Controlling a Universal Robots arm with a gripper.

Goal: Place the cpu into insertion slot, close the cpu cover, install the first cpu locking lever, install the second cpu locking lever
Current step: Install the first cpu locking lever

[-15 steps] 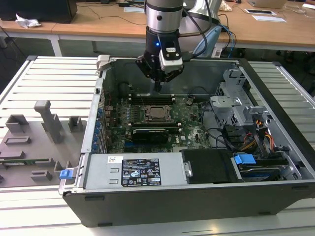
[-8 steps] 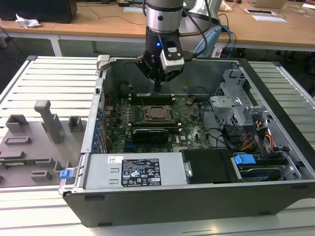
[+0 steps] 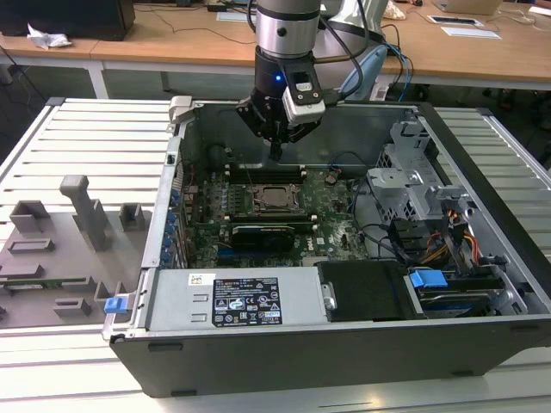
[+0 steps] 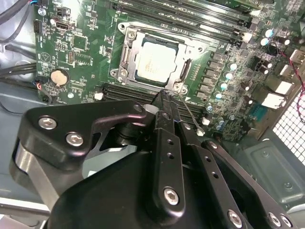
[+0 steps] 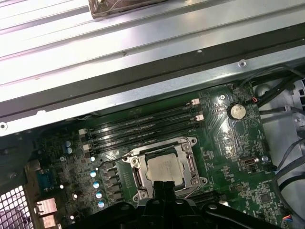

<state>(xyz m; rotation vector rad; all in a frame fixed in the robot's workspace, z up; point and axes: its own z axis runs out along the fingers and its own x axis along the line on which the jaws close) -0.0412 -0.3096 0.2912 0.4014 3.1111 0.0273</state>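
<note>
the small square silvery-tan cpu [image 4: 157, 59] lies flat in the black-rimmed insertion slot [image 4: 159, 39] on the green motherboard [image 3: 337, 225]. the thin silver cpu cover [image 4: 194, 50] lies down around it, so the work looks to be at the locking levers. whether either lever is latched i cannot tell. the black gripper [image 4: 164, 95] is clenched on nothing, its fingers pressed together into one blunt tip. it hangs above the socket, apart from the chip, which seems to sit roughly beneath that tip. to do this step well, the tip should bear on the lever's end, low and steady, keeping clear of the long black memory slots [image 5: 143, 125] on the socket's near and far sides.
</note>
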